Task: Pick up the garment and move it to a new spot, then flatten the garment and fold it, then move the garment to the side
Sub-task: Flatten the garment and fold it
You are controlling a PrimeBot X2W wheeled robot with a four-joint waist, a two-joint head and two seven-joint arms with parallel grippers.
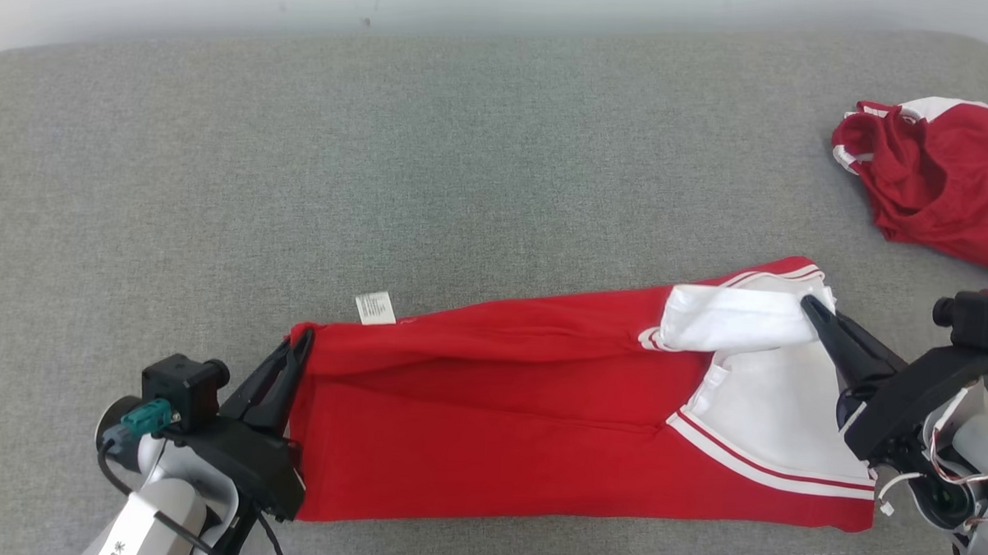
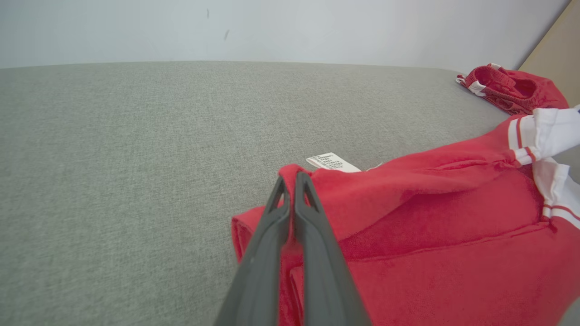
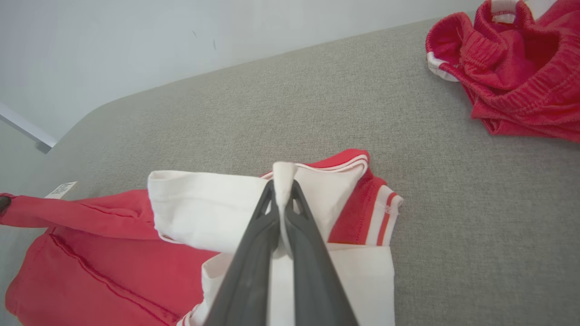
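1. Head view showed the red garment [image 1: 489, 425] lying long and flat across the 6 o'clock part of the grey fabric-covered bench [image 1: 383, 159], with its white, striped end toward 3 o'clock and its plain red end toward 9 o'clock.
2. My left fingers [image 1: 303, 338] sat at about 8 o'clock, pressed together on the red corner of the garment and pointing toward 1 o'clock.
3. My right fingers [image 1: 811, 305] sat at about 4 o'clock, pinched on a white fold of the same garment and pointing toward 10 o'clock.
4. That white fold was lifted and turned over toward 9 o'clock, so it lay across the red cloth.
5. A small white label [image 1: 375, 308] lay on the bench just past the garment's upper edge, at 1 o'clock from my left fingers.
6. A second red garment [image 1: 941, 178] with white trim lay bunched at 2 o'clock, well apart from the first.
7. Left wrist view showed my left fingers [image 2: 290, 183] closed with a raised ridge of red cloth between the tips, the label [image 2: 333, 162] just beyond at 1 o'clock, and the bunched garment [image 2: 507, 88] far off at 2 o'clock.
8. Right wrist view showed my right fingers [image 3: 278, 192] clamped on a thin standing pleat of white cloth, with the red body of the garment [image 3: 90, 253] spreading toward 8 o'clock.
9. A pale wall [image 1: 471, 6] ran behind the bench at 12 o'clock.
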